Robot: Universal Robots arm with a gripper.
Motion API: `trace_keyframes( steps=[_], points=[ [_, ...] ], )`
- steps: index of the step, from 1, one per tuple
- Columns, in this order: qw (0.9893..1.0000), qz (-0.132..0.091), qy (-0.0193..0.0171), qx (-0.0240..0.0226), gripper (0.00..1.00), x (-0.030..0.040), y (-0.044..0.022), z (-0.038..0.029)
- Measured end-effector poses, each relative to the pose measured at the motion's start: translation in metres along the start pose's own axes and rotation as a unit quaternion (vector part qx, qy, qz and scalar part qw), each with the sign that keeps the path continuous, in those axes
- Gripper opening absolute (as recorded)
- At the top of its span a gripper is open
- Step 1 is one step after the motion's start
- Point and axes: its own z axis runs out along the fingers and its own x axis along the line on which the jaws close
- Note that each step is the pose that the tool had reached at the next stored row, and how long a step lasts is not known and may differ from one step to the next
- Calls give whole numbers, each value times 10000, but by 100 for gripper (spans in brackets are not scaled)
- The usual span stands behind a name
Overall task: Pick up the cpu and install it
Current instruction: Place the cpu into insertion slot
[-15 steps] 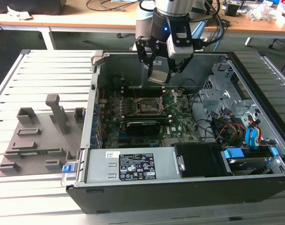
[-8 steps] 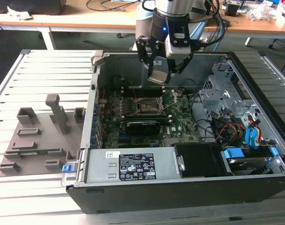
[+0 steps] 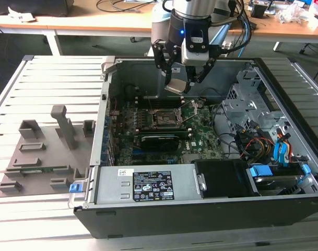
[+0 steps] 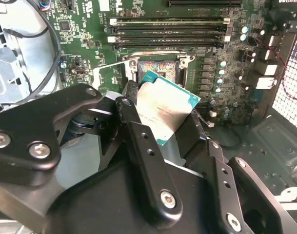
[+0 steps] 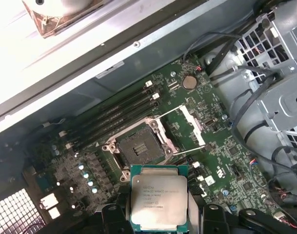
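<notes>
My gripper (image 3: 178, 78) hangs over the open computer case (image 3: 284, 209), shut on the cpu (image 3: 176, 84), a thin square chip with a silver-grey top and a green edge. In the first wrist view the cpu (image 5: 159, 196) lies flat between the black fingers (image 5: 111, 214), just short of the open motherboard socket (image 5: 139, 145). In the second wrist view the cpu (image 4: 163, 109) is tilted and partly covers the socket (image 4: 158, 69) behind it. In the exterior view the socket (image 3: 163, 118) sits below the gripper with its metal frame raised.
Memory slots (image 5: 120, 114) run beside the socket. A grey drive cage (image 3: 247, 102) with loose cables (image 3: 252, 141) fills the case at the exterior view's right. A power supply (image 3: 148, 185) lies along the case front. Grey moulded holder blocks (image 3: 44, 151) stand on the slatted table.
</notes>
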Motion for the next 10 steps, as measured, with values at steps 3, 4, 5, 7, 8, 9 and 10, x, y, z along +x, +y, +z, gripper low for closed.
trace_keyframes(
  steps=[3, 4, 5, 7, 8, 9, 10],
  points=[
    [9998, 174, 0, -2, 55, 0, 0, 1],
    [9998, 222, -1, -2, 55, 0, 0, 2],
    [9996, 284, -1, -3, 55, 0, 0, 2],
    [9993, 381, -2, -2, 55, 0, 0, 3],
    [9991, 424, -3, -2, 55, 0, 0, 3],
    [9990, 448, -3, -2, 55, 0, 0, 3],
    [9988, 481, -3, -2, 55, 0, 0, 3]
  ],
)
